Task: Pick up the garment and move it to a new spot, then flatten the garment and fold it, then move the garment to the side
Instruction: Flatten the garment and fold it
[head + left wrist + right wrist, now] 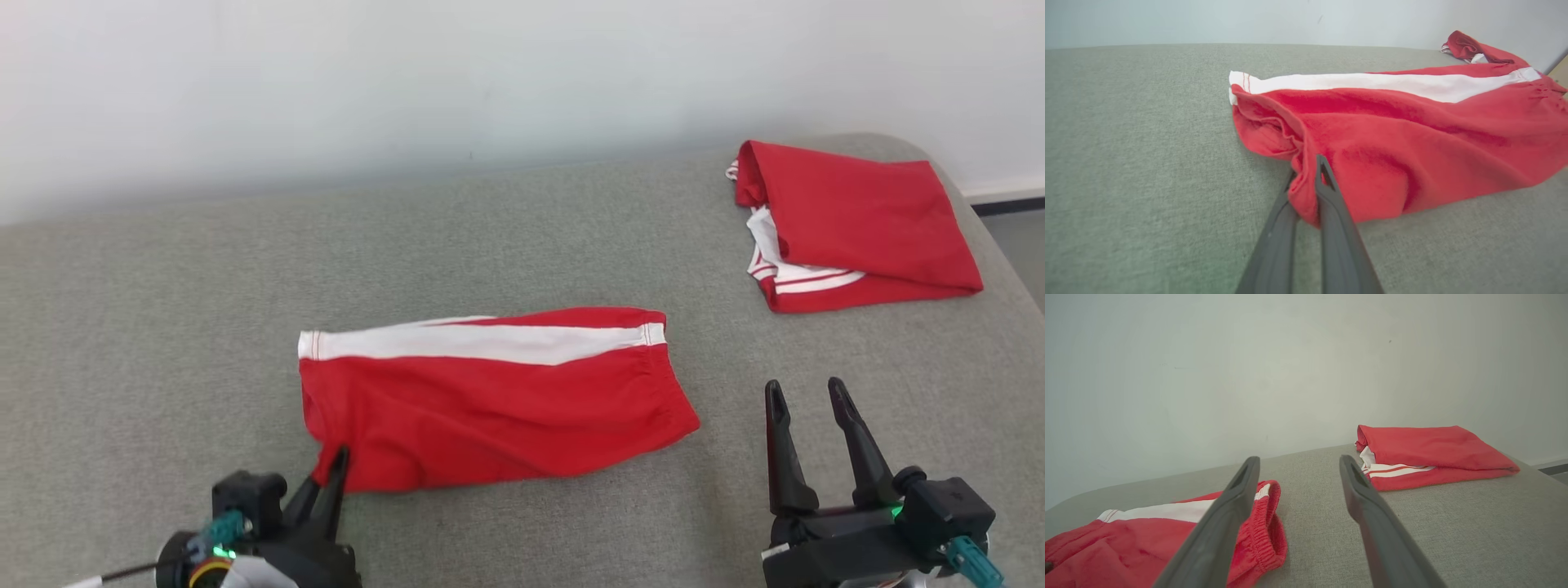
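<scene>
The garment [490,400] is a pair of red shorts with a white side stripe, lying folded lengthwise in the middle of the grey surface [163,327]. My left gripper [333,461] is shut on its near left corner; in the left wrist view the red cloth [1372,134] is pinched between the two dark fingers [1331,204]. My right gripper [804,392] stands open to the right of the garment, a little off its elastic waistband [1267,522], with nothing between its fingers [1367,498].
A second red and white garment [857,224] lies folded at the far right of the surface [1453,522], near the rounded edge. A pale wall [490,82] rises right behind the surface. Bare grey cloth lies to the left and in front.
</scene>
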Robot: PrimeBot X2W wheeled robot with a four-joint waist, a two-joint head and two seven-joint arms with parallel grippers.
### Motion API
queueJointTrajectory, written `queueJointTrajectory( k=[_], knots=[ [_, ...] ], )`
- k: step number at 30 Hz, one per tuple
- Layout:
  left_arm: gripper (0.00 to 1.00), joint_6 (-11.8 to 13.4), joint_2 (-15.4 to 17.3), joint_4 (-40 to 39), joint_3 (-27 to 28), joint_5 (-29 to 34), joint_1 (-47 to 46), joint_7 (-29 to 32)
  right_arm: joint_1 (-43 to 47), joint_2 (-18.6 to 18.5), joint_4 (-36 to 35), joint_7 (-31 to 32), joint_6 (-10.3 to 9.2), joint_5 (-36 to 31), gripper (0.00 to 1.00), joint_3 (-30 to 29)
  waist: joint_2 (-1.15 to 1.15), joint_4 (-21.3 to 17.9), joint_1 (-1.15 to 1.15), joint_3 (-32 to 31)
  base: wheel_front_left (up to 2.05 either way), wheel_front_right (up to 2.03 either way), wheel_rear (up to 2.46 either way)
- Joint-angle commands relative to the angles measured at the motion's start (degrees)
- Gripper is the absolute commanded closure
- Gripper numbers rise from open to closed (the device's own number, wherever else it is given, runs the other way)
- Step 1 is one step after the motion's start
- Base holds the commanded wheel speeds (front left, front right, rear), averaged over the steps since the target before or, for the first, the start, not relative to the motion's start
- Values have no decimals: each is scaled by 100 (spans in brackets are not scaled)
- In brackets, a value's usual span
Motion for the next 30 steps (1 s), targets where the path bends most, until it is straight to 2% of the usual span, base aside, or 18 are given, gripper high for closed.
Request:
queueJointTrajectory(
  k=[1,7,8,9,10,17,18,25,30],
  knots=[
    [100,56,-11,-126,20,62,168,-34,75,10,-3,-2,-12,40,0,-14,0,52,1,-55,0,0,0],
    [100,167,18,-406,102,74,454,-24,150,12,56,-1,-12,30,0,-83,0,95,1,-74,0,0,0],
    [51,191,19,-436,137,97,446,-24,140,11,76,-1,-12,19,0,-84,0,100,1,-72,0,0,0],
    [9,205,27,-462,167,143,454,-24,128,9,104,-1,-12,4,0,-79,0,103,1,-69,0,0,0],
    [0,242,23,-511,220,172,465,-24,115,10,121,-1,-12,-4,0,-76,0,106,1,-65,0,0,0],
    [0,457,-55,-1230,950,737,741,-24,45,10,134,-2,-12,-39,0,-108,0,161,1,-36,0,0,0],
    [0,457,-55,-1230,950,737,741,-24,45,10,134,-2,-12,-39,0,-108,0,161,1,-36,0,0,0],
    [0,529,-296,-2099,1902,1545,1250,-25,43,11,150,-2,-12,-77,0,-194,0,315,1,-82,0,0,0],
    [0,513,-511,-2441,2433,2089,1674,-25,87,9,264,-1,-12,-99,0,-196,0,410,1,-136,0,0,0]
  ],
)
